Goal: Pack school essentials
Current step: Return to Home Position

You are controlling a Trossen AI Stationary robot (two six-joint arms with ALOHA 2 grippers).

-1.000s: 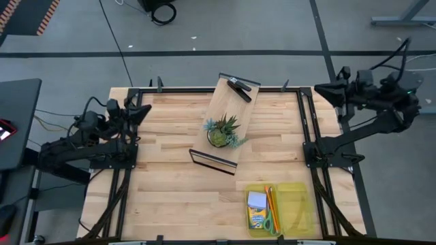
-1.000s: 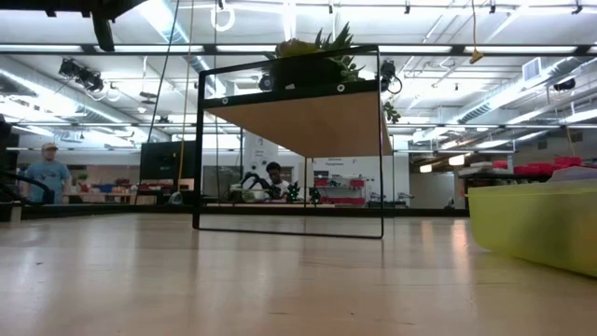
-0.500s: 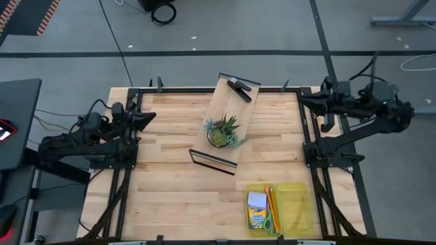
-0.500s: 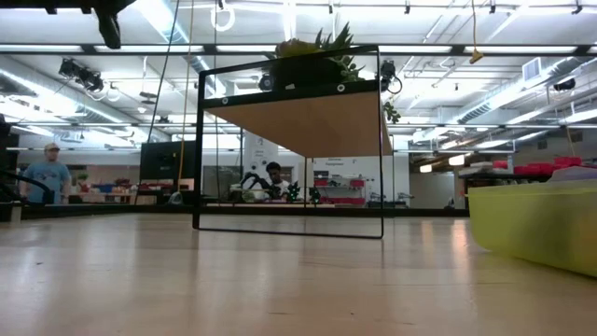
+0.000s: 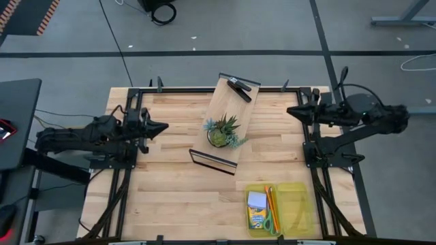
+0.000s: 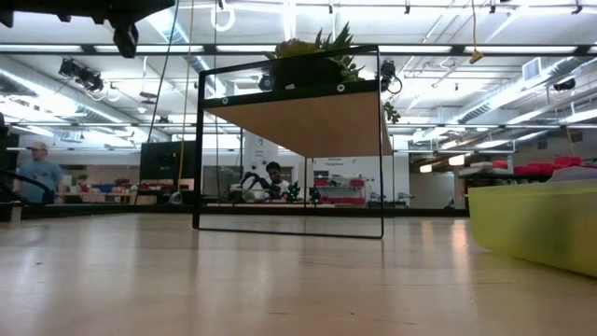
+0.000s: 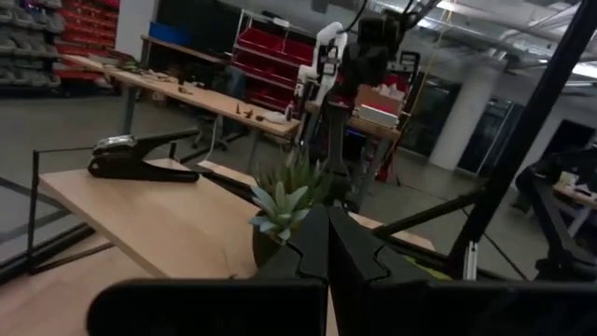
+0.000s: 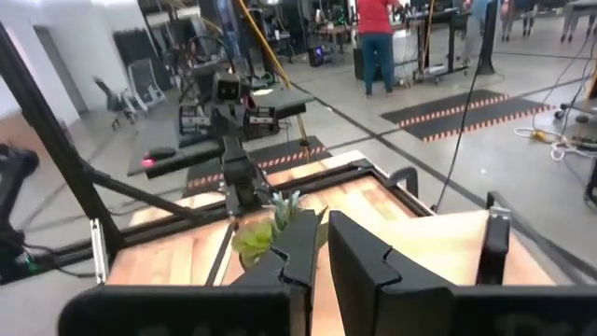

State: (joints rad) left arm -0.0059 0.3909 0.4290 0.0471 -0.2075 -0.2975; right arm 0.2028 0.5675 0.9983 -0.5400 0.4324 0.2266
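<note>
The school essentials lie together in an open yellow-green case (image 5: 300,207) near the table's near right corner: the crayon box (image 5: 257,218), pale pad (image 5: 257,199), orange pencils (image 5: 270,199) and green-handled scissors (image 5: 274,222). My left gripper (image 5: 163,126) (image 7: 326,245) hovers shut over the table's left side. It points at the potted plant (image 5: 223,131). My right gripper (image 5: 289,111) (image 8: 322,247) hovers over the far right side with a narrow gap between its fingers. Both grippers are far from the case.
A tilted wooden shelf on a black frame (image 5: 228,109) (image 6: 298,121) stands mid-table. It carries the spiky plant (image 7: 284,201) and a black clip-like object (image 5: 238,88) (image 7: 140,159). The case wall (image 6: 532,224) rises at the low view's right. Bare wood lies on the near left.
Both arms have reached inward from the table's side edges. My left gripper has moved toward the right, short of the shelf. My right gripper has moved toward the left, over the right rail. The shelf, plant and case have stayed put.
</note>
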